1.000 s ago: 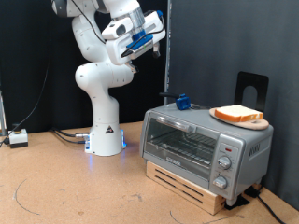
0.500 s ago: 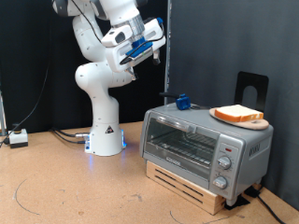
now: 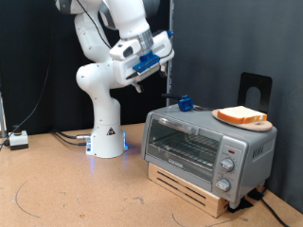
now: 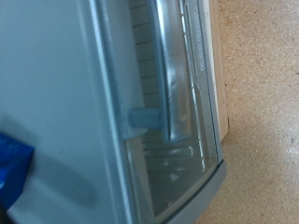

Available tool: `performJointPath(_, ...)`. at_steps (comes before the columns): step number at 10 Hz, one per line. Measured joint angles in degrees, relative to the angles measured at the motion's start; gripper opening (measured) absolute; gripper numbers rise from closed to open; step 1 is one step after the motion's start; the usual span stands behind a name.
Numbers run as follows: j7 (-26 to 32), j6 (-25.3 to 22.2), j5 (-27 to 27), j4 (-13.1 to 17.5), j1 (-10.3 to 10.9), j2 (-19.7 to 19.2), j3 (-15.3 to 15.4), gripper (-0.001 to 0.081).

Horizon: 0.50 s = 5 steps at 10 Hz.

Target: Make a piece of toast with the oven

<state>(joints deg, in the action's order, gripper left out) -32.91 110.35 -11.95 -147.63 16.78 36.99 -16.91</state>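
Silver oven (image 3: 204, 147) shut, toast (image 3: 240, 116) on top, end effector (image 3: 167, 59) lower now, finger state unclear

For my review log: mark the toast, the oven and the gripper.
piece of toast (image 3: 242, 115), exterior view, top face.
oven (image 3: 186, 148), exterior view, glass door.
gripper (image 3: 168, 44), exterior view, between the fingertips.

Silver-grey oven (image 3: 208, 147); pale toast (image 3: 240, 115) with tan crust on a light wooden board (image 3: 261, 125); blue-and-white hand (image 3: 161, 59); brown surface (image 3: 66, 189).
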Motion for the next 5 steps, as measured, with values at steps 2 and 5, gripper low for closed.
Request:
performJointPath(2, 0.8, 4.0, 0.0, -1.6, 0.4, -3.5, 0.6, 0.0809)
performJointPath(5, 2.7, 7.8, 0.4, -4.3, 0.4, -6.4, 0.9, 0.0809)
